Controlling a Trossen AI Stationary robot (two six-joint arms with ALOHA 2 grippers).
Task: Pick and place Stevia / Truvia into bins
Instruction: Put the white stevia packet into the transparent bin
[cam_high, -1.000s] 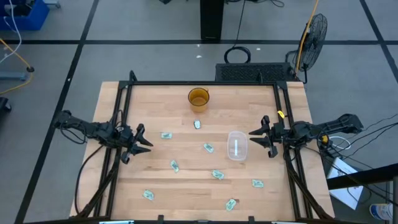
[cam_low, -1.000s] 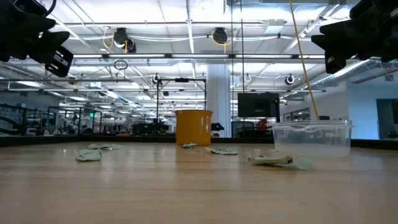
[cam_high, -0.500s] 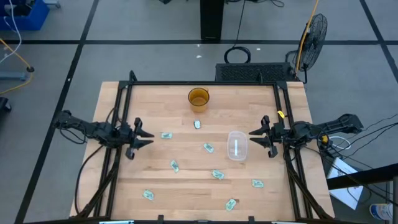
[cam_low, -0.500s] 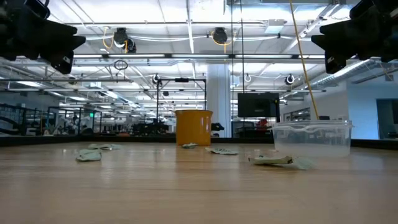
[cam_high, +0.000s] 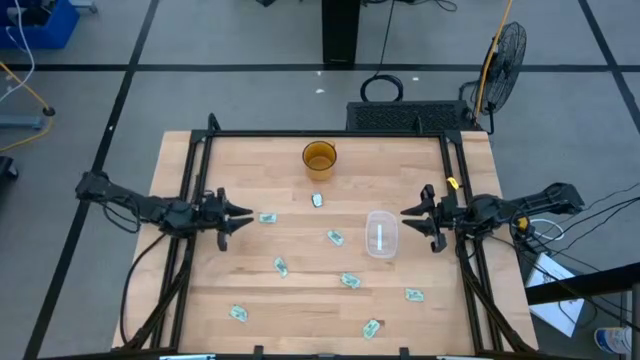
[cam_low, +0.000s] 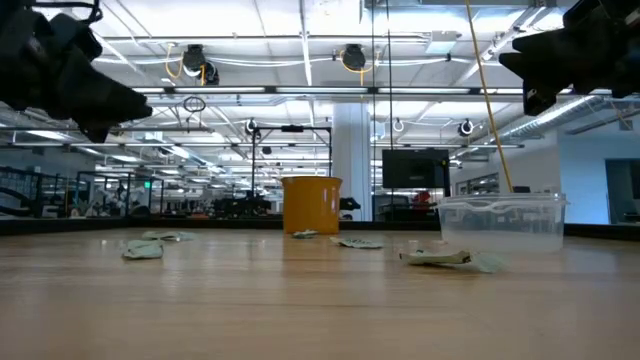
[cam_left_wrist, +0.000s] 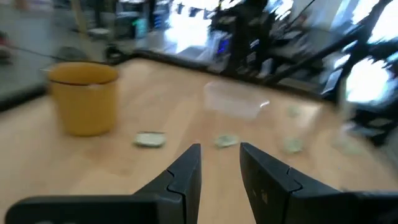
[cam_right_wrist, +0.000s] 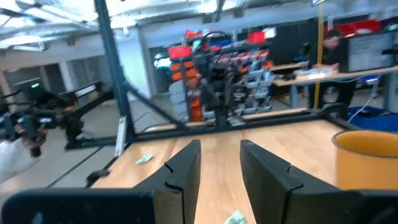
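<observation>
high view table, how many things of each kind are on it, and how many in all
small green and white paper sachets, lying loose: 8
round amber plastic cup: 1
clear plastic tub with rounded corners: 1
pale strip inside the tub, kind unclear: 1
total: 11

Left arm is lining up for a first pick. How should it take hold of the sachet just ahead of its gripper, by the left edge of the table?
Probably from straight above. That sachet lies flat on the table, apart from the others, so there is no raised edge to catch from the side. Bring the left gripper, jaws open, down over it and pinch across its narrow width at the middle.
</observation>
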